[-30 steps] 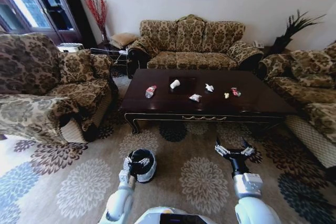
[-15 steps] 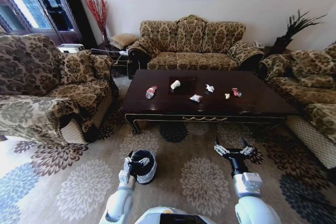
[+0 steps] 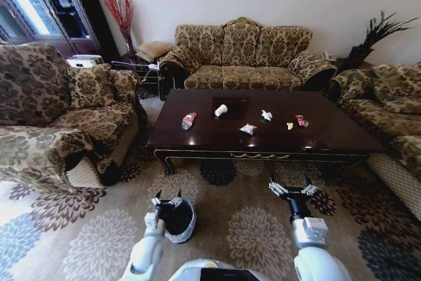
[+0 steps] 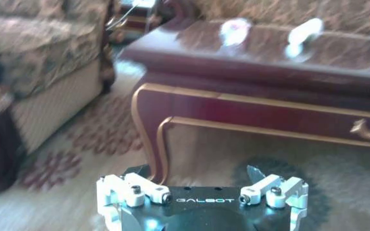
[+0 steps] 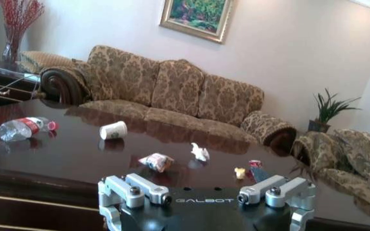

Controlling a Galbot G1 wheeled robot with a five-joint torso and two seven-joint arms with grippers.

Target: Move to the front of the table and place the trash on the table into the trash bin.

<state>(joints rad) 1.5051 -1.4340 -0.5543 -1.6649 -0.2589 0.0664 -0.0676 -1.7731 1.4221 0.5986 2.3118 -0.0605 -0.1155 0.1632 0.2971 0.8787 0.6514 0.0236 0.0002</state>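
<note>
Approach step judged in hand: trash (image 3: 248, 129) lies untouched on table (image 3: 329, 137), bin (image 3: 182, 219) sits beside left gripper (image 3: 166, 201), right gripper (image 3: 293, 187) is held spread over carpet, closer positioning needed next

Dark glossy table (image 3: 263, 137) at twelve o'clock, carrying bottle (image 3: 188, 121), cup (image 3: 220, 110), wrappers (image 3: 248, 129); black-lined bin (image 3: 181, 220) at seven.

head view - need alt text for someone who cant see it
A dark wooden table stands ahead with litter on it: a plastic bottle, paper cup, wrappers and a crushed can. Nearer, both open grippers hover over patterned carpet, the left gripper above the trash bin, the right gripper alongside.
</note>
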